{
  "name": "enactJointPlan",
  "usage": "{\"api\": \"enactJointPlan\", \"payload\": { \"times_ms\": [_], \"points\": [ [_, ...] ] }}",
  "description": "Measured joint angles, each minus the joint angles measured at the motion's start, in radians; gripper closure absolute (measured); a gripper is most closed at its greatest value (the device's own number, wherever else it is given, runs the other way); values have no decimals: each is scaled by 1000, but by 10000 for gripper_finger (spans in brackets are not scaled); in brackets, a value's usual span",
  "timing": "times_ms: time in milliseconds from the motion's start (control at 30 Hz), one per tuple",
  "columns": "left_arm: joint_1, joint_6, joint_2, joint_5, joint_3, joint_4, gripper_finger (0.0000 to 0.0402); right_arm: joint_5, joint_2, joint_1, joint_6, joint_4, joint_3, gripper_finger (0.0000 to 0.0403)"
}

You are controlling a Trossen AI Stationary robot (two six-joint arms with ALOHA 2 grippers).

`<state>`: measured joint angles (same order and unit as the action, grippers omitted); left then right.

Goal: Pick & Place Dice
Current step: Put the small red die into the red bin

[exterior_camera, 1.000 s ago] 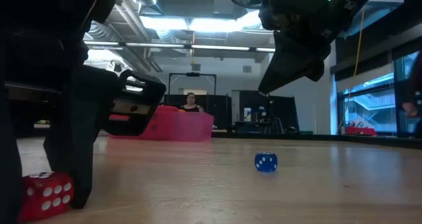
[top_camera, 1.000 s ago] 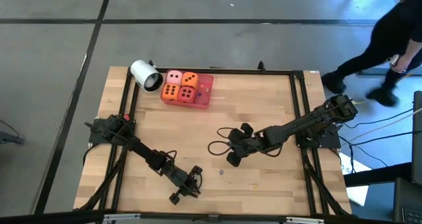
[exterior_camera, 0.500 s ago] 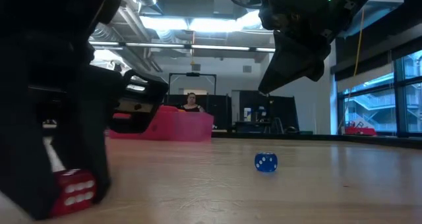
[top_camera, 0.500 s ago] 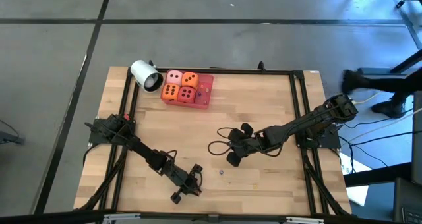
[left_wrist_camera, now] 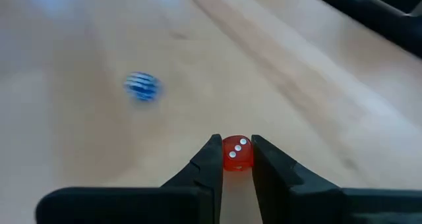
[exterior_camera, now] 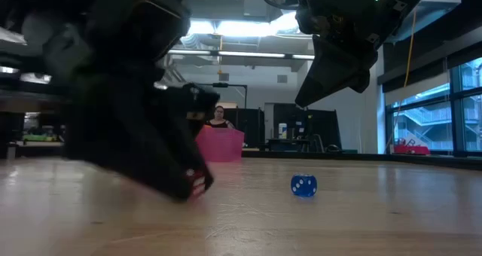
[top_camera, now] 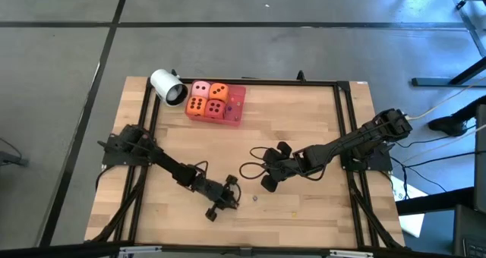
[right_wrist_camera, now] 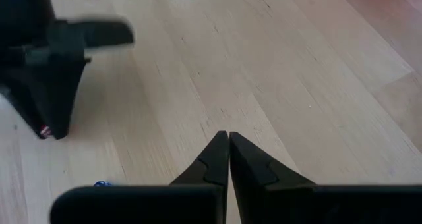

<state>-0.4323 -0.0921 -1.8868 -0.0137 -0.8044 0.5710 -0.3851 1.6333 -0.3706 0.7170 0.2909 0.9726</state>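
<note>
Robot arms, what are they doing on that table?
The left gripper has its fingers shut on a tiny red die, low over the wooden table. A small blue die sits loose nearby. The right gripper hangs shut and empty above the table's middle. Four big dice sit in a red tray at the far edge.

Bare wood lies between the left tool [top_camera: 225, 197] and the red tray [top_camera: 237, 105]; only the right tool [top_camera: 267, 169] stands nearby.
</note>
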Motion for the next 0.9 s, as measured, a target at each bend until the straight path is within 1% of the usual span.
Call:
{"api": "enactJointPlan", "payload": {
  "times_ms": [67, 200, 333, 433, 533, 600, 667, 733, 800, 900],
  "points": [
    [19, -50, 39, -51, 0, -32, 346, 0, 0, 0, 0, 0, 0, 387],
    [68, -145, 146, -206, -1, -192, 346, -1, 0, 0, 0, 0, 0, 387],
    [132, -156, 247, -340, -1, -421, 346, 0, 0, 0, 0, 0, 0, 387],
    [188, -175, 300, -453, -1, -531, 346, -1, 0, 0, 0, 0, 0, 387],
    [252, -224, 334, -601, -1, -536, 346, -20, 0, 0, 0, 0, 0, 387],
    [303, -286, 344, -656, -1, -493, 346, -35, 0, 0, -1, 0, 0, 387],
    [364, -352, 350, -664, -1, -461, 346, -37, 0, 0, -3, 0, 0, 387],
    [429, -390, 351, -640, -1, -417, 346, -43, 0, 0, -2, 0, 0, 387],
    [496, -397, 350, -576, -1, -394, 346, -71, 0, 0, -3, 0, 0, 387],
    [600, -382, 334, -448, -1, -362, 346, -109, 0, 0, -2, -1, 0, 387]
  ]
}}
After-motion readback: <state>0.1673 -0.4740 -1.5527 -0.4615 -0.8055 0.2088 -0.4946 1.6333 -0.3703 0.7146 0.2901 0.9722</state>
